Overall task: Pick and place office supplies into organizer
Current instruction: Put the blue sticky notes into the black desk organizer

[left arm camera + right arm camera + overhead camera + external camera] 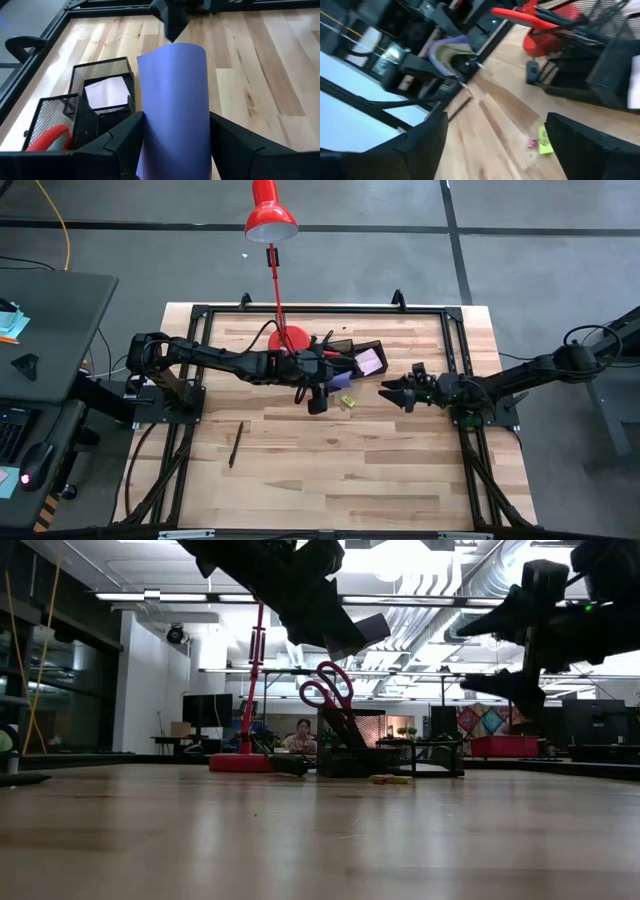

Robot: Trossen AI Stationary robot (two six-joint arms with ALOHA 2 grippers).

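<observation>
My left gripper hangs just near of the organizer, shut on the purple-blue pad. The organizer is a black mesh tray. It holds the pink pad and the red-handled scissors, which stand handles up. My right gripper hovers open to the right of the organizer, clear of everything. The tiny yellow piece lies on the table between the two grippers. One dark pen lies toward the near left. My left gripper pinches the purple-blue pad between its two fingers, which press on its opposite side edges. The fingers come slanting down from the table's left. The pad is bowed into a curve and is lifted clear above the table.
The red desk lamp stands with its round base just left of the organizer, and its stem and shade reach past the far edge. Bare wood stretches across the near half. A black frame rims the table.
</observation>
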